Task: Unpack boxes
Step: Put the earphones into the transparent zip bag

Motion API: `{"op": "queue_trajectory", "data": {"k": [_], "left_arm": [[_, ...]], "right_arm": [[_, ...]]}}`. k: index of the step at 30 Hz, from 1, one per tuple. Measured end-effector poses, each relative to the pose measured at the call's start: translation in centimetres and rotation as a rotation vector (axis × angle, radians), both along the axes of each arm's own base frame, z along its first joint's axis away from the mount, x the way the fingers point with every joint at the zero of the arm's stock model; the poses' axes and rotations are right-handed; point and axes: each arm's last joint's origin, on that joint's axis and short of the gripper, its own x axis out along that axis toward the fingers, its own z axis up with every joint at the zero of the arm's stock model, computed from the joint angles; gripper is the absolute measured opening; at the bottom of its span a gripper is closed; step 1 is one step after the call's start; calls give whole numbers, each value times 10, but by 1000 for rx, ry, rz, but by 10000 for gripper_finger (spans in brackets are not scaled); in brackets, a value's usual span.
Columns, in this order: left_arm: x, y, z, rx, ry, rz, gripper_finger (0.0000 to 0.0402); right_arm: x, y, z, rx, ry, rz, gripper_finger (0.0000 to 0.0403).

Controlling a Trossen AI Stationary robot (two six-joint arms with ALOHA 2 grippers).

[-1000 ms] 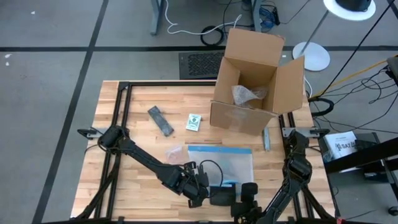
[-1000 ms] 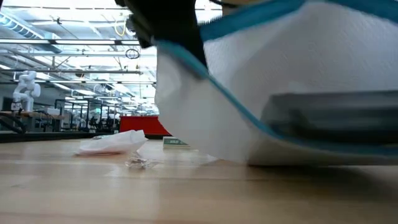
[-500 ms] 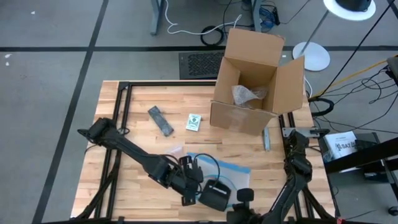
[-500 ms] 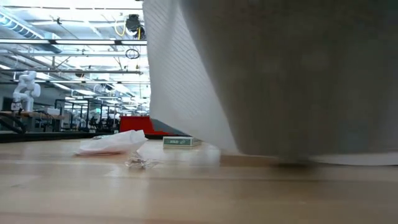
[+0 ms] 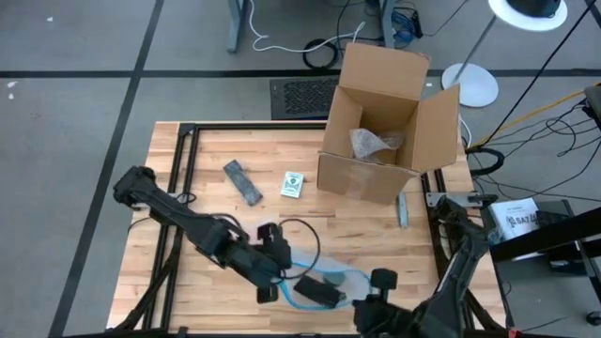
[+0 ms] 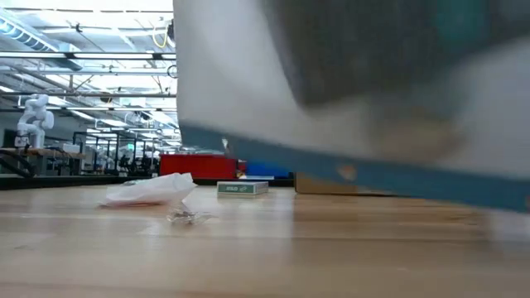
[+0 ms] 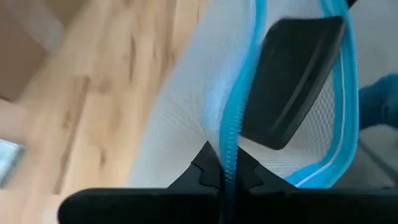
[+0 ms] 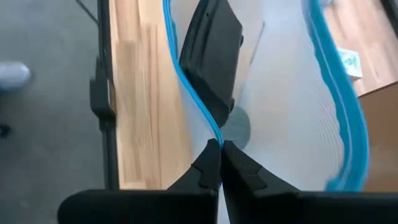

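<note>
Pinched tight on the blue zip edge of a clear plastic pouch [image 5: 324, 284], the left gripper [image 7: 222, 176] sat near the table's [image 5: 207, 169] front edge, its dark arm stretching high above the wood from the left edge. Opposite it, the right gripper [image 8: 221, 163] was likewise clamped on the pouch's other blue edge, its arm bent up from the front right corner. Between them the pouch hung stretched, a flat black block [image 7: 292, 78] showing inside. Well apart, the open brown corrugated cardboard box [image 5: 385, 127] stood at the back right corner, crumpled clear wrapping [image 5: 374, 143] lying inside. A small green-and-white packet [image 5: 293, 184] and a dark grey bar [image 5: 242, 181] lay left of the box.
</note>
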Motion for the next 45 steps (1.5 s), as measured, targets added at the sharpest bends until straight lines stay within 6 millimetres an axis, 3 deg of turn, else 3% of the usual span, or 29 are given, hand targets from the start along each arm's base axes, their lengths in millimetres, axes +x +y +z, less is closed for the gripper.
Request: {"op": "queue_trajectory", "data": {"k": [4,7,17,27,34,38,45], "left_arm": [[-16,12,28,-13,-112,42,0],[-17,22,26,-34,-49,64,0],[-13,14,25,-83,-55,-22,0],[-18,17,20,-30,-2,20,0],[-16,14,21,-75,-2,-75,0],[-17,19,18,-44,30,-5,0],[0,16,-17,-5,140,23,0]], "right_arm": [[-13,-15,30,63,-82,-26,0],[-17,-27,45,113,-91,-40,0],[-22,-41,68,244,-80,9,0],[-27,-44,66,199,-44,4,0],[-26,-44,63,285,74,34,0],[-25,-43,64,315,85,40,0],[-22,-43,60,292,92,30,0]]}}
